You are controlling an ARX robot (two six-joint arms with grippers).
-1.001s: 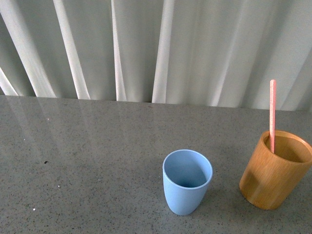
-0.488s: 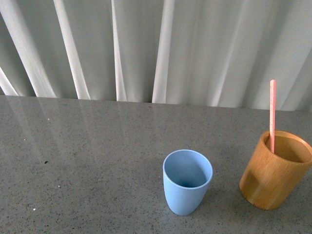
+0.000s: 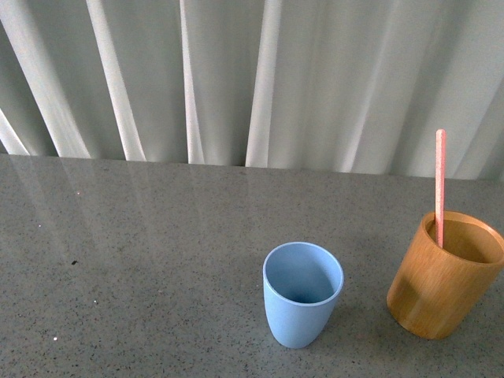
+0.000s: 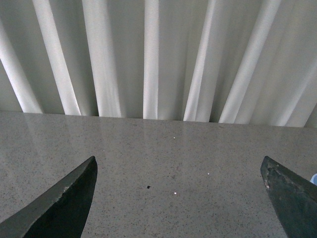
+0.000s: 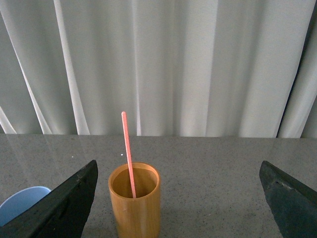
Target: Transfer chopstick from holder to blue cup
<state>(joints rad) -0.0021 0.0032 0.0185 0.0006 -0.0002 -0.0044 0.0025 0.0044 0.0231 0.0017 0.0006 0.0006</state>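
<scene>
The pink-red chopstick (image 3: 440,185) stands upright in the orange-brown wooden holder (image 3: 443,277) at the right of the grey table. The empty blue cup (image 3: 302,294) stands to the holder's left. In the right wrist view the holder (image 5: 134,203) with the chopstick (image 5: 128,151) sits ahead of my open right gripper (image 5: 178,198), nearer its one finger, and the blue cup's rim (image 5: 20,203) shows at the edge. My left gripper (image 4: 179,191) is open over bare table, with a sliver of the blue cup (image 4: 314,179) at the edge. Neither arm shows in the front view.
White pleated curtains (image 3: 252,79) hang behind the table's far edge. The speckled grey tabletop (image 3: 134,252) stretches left of the cups. A few small specks lie on it (image 4: 148,187).
</scene>
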